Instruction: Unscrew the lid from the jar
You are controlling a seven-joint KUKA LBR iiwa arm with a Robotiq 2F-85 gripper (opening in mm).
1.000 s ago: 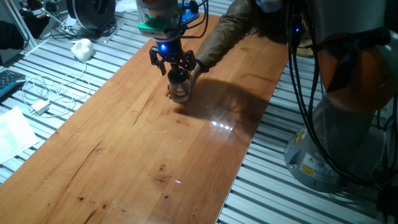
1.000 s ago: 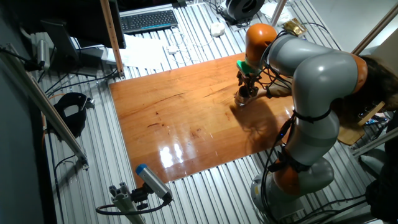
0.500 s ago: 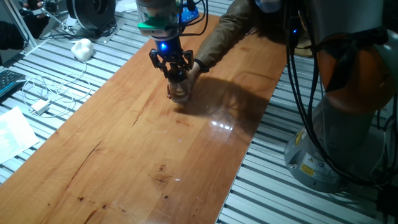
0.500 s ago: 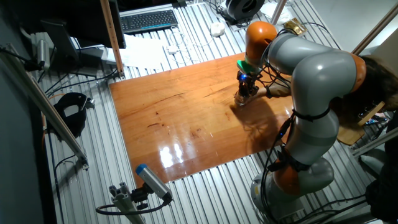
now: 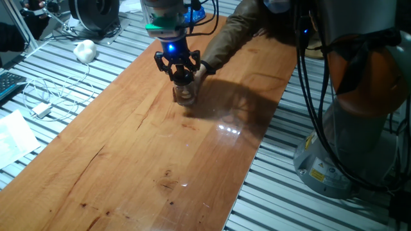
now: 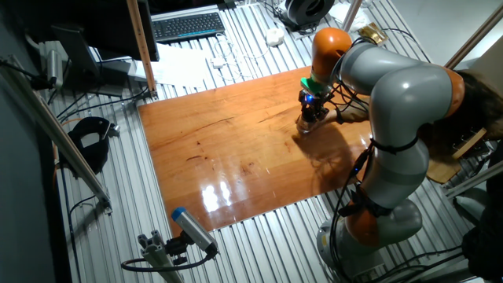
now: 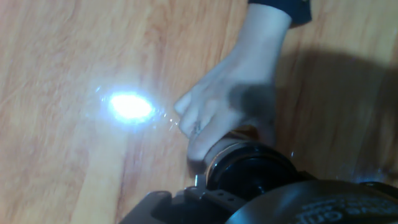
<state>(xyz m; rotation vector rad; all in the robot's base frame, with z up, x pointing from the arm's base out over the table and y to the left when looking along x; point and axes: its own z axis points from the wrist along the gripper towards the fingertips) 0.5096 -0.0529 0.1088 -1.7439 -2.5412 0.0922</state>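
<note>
**Desk:** While a person's hand (image 7: 230, 118) steadies it from behind, where does the jar (image 5: 185, 95) stand?

**Photographer:** Upright on the wooden worktop (image 5: 148, 147), toward twelve o'clock of the board in one fixed view, directly under the gripper (image 5: 179, 69). The hand touches the jar on its three o'clock side.

**Desk:** How will it handle?

**Photographer:** My judgement: small, light, clear glass, so stiff, slick and breakable if it tips or gets squeezed hard. It would spin freely on the polished wood unless held, which is likely why the hand braces it. The place to take hold is the lid (image 7: 249, 177), by its rim or narrower knob, leaving the glass to the hand.

**Desk:** And the fingers?

**Photographer:** They are drawn in around the top of the jar, and they look clenched on the lid. I cannot see the contact points cleanly, though.

**Desk:** What else is unclear?

**Photographer:** In the hand view the lid is a dark blurred disc at six o'clock, cut off by the frame, with the glass almost lost behind the hand. A bright glare (image 7: 130, 107) at nine o'clock washes out the wood. From the other fixed view the jar (image 6: 307, 124) is tiny, and whether the thread has loosened cannot be told.
</note>
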